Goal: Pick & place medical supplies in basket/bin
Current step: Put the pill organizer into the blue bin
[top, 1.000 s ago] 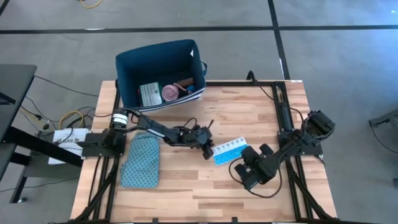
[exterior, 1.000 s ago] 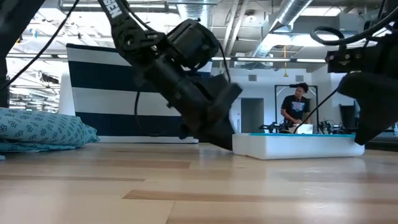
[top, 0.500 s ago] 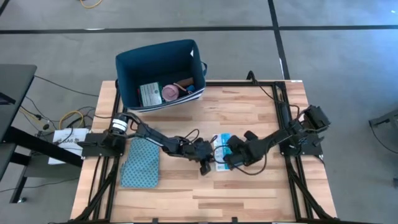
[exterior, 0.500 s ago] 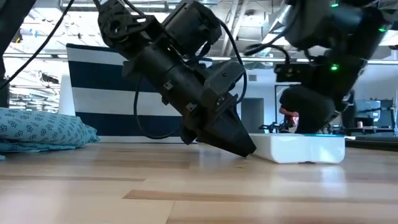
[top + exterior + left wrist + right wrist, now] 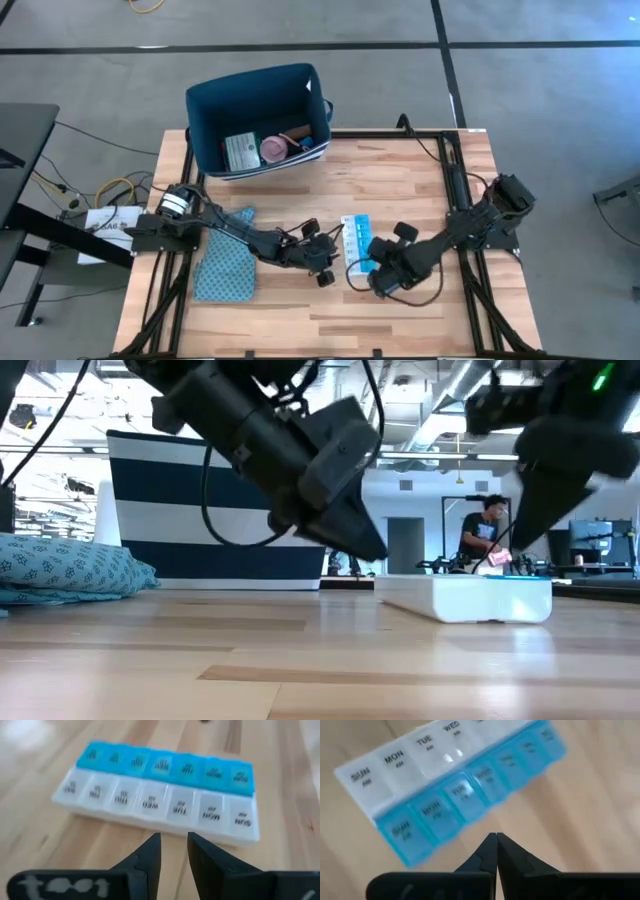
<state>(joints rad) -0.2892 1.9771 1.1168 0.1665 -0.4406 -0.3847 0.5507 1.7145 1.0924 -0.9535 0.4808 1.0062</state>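
Note:
The light blue and white pill organiser strip [image 5: 356, 243] lies flat on the wooden table, its long side running far to near. It fills both wrist views [image 5: 155, 795] [image 5: 450, 775]. My left gripper [image 5: 332, 262] hangs just left of it, slightly open [image 5: 172, 842] and lifted off the table [image 5: 375, 550]. My right gripper [image 5: 366, 271] is at the strip's near right, shut [image 5: 496, 837] and raised above the strip [image 5: 520, 540]. Neither gripper touches the strip [image 5: 465, 598]. The navy tub [image 5: 200, 110] stands at the far left edge, holding a green-white box [image 5: 241, 151] and a pink disc [image 5: 273, 150].
A blue patterned cloth pouch [image 5: 225, 258] lies on the table's left side, under my left arm. A black frame [image 5: 455, 180] borders the table's right and left sides. Bare wood stretches between the strip and the tub. A person [image 5: 487, 535] stands in the room behind.
My right gripper swung in toward the strip from the near right, then drew back toward the near edge and rose. My left gripper moved toward the near edge and lifted off the table. The strip slid left and turned from a slant to lie far-to-near.

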